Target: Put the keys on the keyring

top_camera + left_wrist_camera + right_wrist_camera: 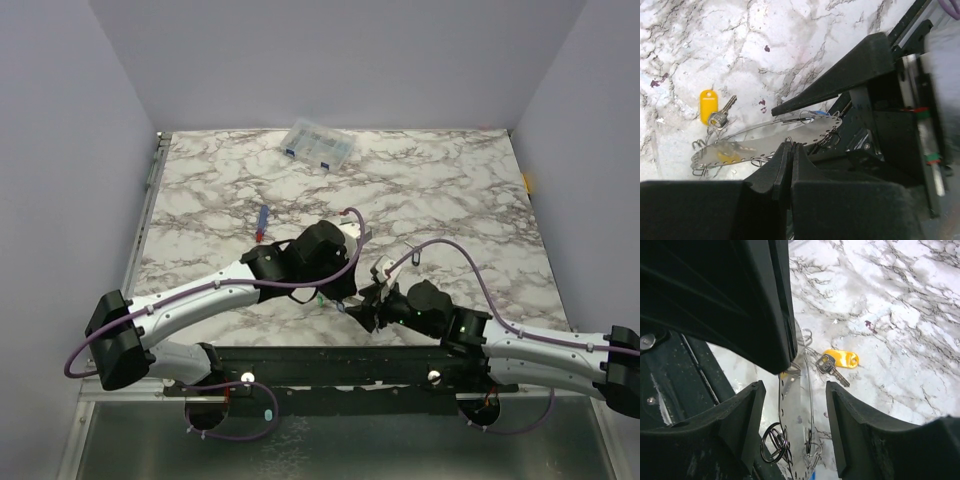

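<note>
The keyring is a shiny perforated metal hoop with small split rings along its edge. It hangs well above the marble. My left gripper is shut on its rim, with a thin wire loop showing at the tips. My right gripper is open. Its fingers stand on either side of the keyring with a gap on each side. A key with a yellow tag hangs in the air just beyond the hoop, linked to it by wire rings. In the top view both grippers meet near the front edge. Another key with a dark tag lies on the marble behind the right gripper.
A slim red-and-blue screwdriver lies behind the left arm. A clear compartment box sits at the far edge. The black mounting rail runs along the near edge, right under the grippers.
</note>
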Tool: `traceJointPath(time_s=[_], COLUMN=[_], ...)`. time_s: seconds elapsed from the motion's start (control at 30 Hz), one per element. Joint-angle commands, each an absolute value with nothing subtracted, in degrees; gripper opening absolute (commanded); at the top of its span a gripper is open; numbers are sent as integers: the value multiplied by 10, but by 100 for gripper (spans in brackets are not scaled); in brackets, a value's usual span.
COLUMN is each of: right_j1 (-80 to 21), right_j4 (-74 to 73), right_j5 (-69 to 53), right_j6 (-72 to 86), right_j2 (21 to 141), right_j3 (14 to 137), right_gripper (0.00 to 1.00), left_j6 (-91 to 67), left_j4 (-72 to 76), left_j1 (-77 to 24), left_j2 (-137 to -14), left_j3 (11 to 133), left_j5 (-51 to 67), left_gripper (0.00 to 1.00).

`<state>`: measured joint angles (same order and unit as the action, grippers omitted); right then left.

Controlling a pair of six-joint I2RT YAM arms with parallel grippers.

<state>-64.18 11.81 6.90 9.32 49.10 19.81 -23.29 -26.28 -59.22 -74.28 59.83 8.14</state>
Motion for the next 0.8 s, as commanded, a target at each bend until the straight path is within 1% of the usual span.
traceJointPath(time_s=[0.0,0.23,0.37,0.53,0.77], right_j1=[-645,-645,-645,-645,-646], right_j4=[194,236,278,338,395], right_j5=[95,76,58,46,5], right_j6=[74,30,6,-25,-58], right_j2=[488,522,526,519,531], right_j3=[176,177,164,135,117], right_gripper=[59,52,50,44,44], left_j6=[-215,-217,-221,-245,-269], left_j4=[-284,-309,-326,-349,-374], left_j1=[-579,-565,-558,-538,-533], left_j2=[-745,-750,-754,-757,-748], left_j3=[637,651,660,660,653], left_j5=[123,157,176,210,237], left_gripper=[0,0,0,0,0])
